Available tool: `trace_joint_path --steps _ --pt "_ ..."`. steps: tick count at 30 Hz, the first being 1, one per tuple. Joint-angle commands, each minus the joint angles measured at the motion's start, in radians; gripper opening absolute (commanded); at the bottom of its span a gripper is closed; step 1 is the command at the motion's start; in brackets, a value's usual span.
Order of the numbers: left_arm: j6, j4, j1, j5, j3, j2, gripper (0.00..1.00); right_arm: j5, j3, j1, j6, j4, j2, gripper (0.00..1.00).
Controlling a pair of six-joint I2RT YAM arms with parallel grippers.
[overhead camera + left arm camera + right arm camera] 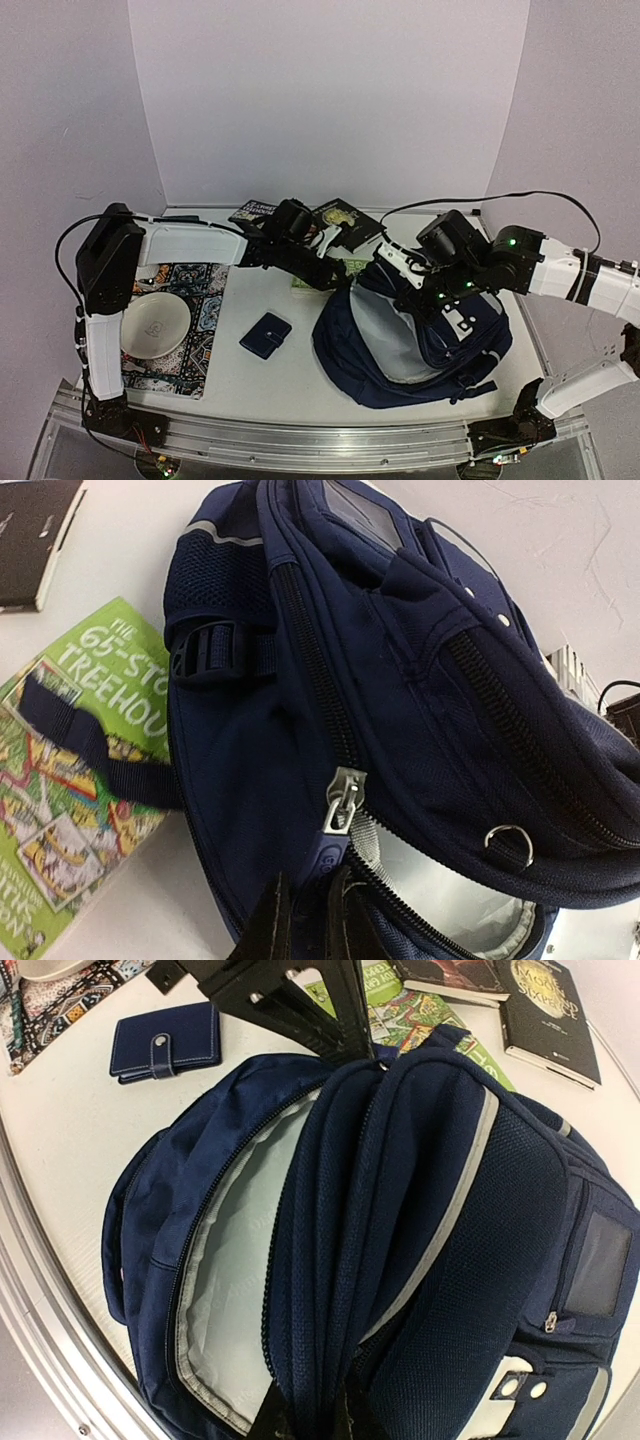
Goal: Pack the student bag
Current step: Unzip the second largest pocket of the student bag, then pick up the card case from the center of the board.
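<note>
The student bag [440, 345] is a large navy backpack lying at the table's middle right. Its main compartment gapes open, showing pale grey lining [235, 1260]. My left gripper [310, 920] is shut on the blue tab of the zipper pull [338, 845], at the bag's far end. In the top view the left gripper [338, 279] sits at the bag's far left corner. My right gripper [312, 1418] is shut on a bunched fold of the bag's front panel beside the opening. From above, the right gripper [422, 303] rests over the bag's upper side.
A green picture book [70, 770] lies under a bag strap next to the zipper end. Two dark books [345, 222] lie at the back. A small navy wallet [265, 335] lies left of the bag. A white bowl [155, 325] sits on a patterned mat [195, 300] at far left.
</note>
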Motion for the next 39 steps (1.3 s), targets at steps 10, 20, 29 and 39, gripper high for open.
trace_joint_path --steps 10,20,29,39 --pt "-0.047 0.036 0.088 -0.326 -0.062 -0.076 0.51 0.183 0.124 0.031 -0.027 0.097 -0.013 0.0" --pt "-0.15 0.028 0.088 -0.396 -0.377 -0.367 0.81 0.284 0.153 0.009 0.008 0.084 0.09 0.0" --pt "-0.245 -0.092 0.087 -0.397 -0.578 -0.485 0.89 0.244 0.155 -0.001 0.017 0.084 0.123 0.0" --pt "-0.259 -0.189 0.063 -0.425 -0.589 -0.419 0.95 0.205 0.149 -0.004 0.023 0.088 0.137 0.0"
